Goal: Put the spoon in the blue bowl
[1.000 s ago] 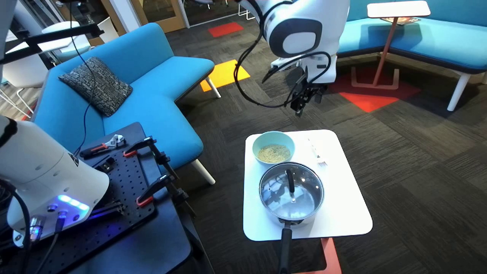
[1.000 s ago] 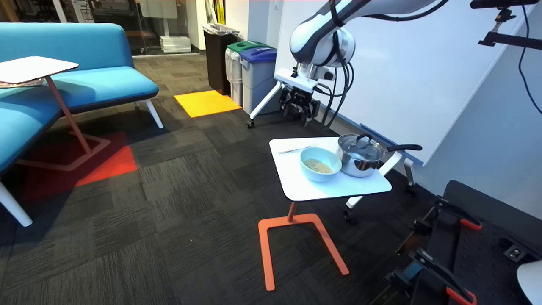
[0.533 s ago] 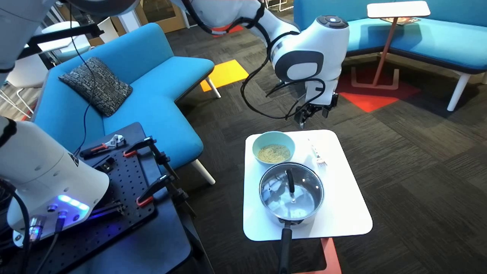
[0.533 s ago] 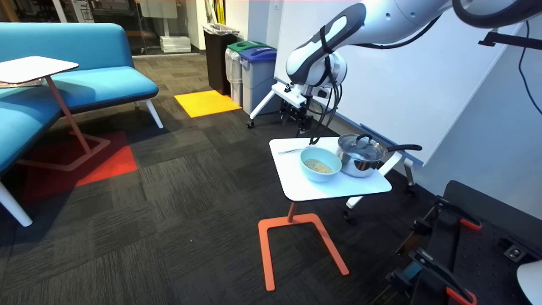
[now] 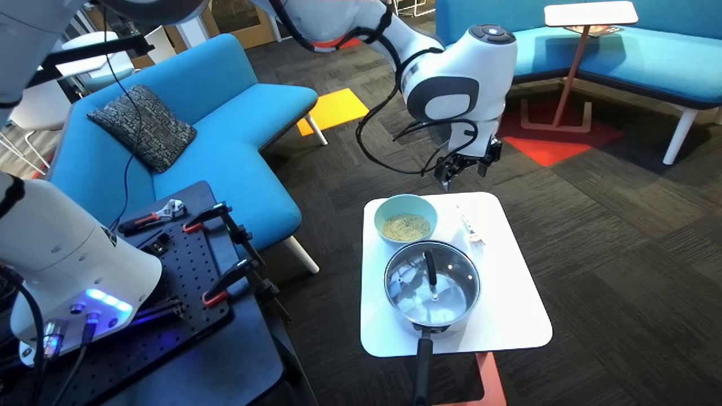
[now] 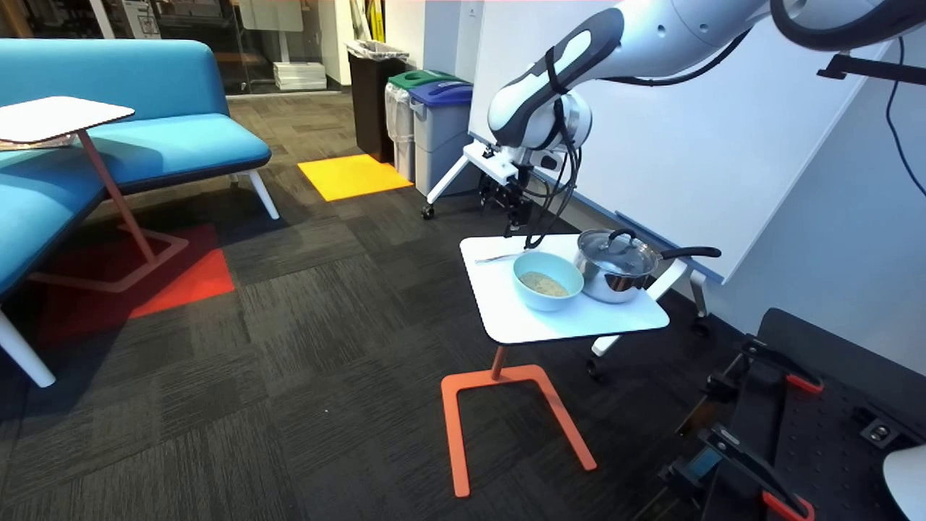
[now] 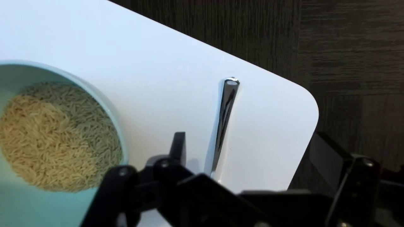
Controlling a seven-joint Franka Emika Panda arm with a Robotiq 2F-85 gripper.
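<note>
Metal was seen in the wrist view: what was taken as the spoon (image 7: 224,119) was shown lying, head hidden, on the white counter (image 7: 268,126) near the blue bowl (image 7: 34,203), in which rice-like grains (image 7: 47,142) were held. The fingers (image 7: 326,160) were spread wide to either side of it, nothing gripped. In an exterior view the arm (image 5: 479,73) was held above one end of the counter. In an exterior view the steel pot (image 6: 606,284) was seen close beside the blue bowl. The task was judged barely begun: grasping, lifting, carrying and releasing were all left.
</note>
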